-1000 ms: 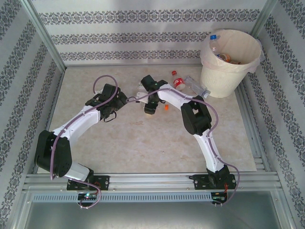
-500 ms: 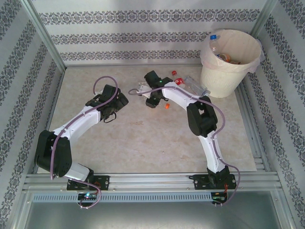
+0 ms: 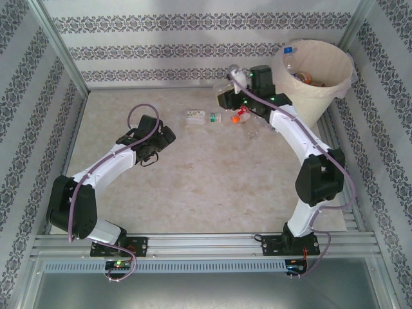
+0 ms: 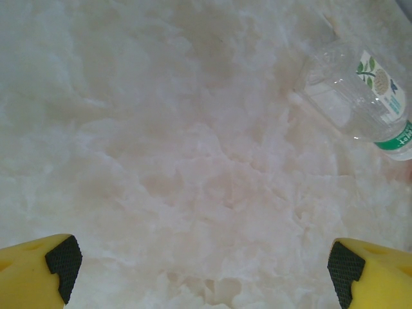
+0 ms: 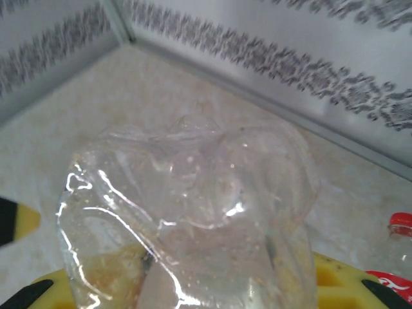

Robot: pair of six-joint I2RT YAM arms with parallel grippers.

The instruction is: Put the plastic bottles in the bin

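Right gripper point(image 3: 230, 87): clamped on crushed clear plastic bottle point(image 5: 193, 212), just lifted from centre to high over back-centre, still left of round cream-white bin point(image 3: 302, 106) | Left gripper point(image 4: 206, 264): jaws apart, empty | Meaning: drop likely next.

Open tabletop point(image 3: 212, 187) mid-table, bottles point(image 3: 196, 116) scattered toward back wall point(image 3: 161, 51) — bin point(image 3: 322, 103) blocking far-right corner

Bright, even, washed-out light; soft shadows; white glints on the crushed bottle point(image 5: 187, 212); hazy wrist views.
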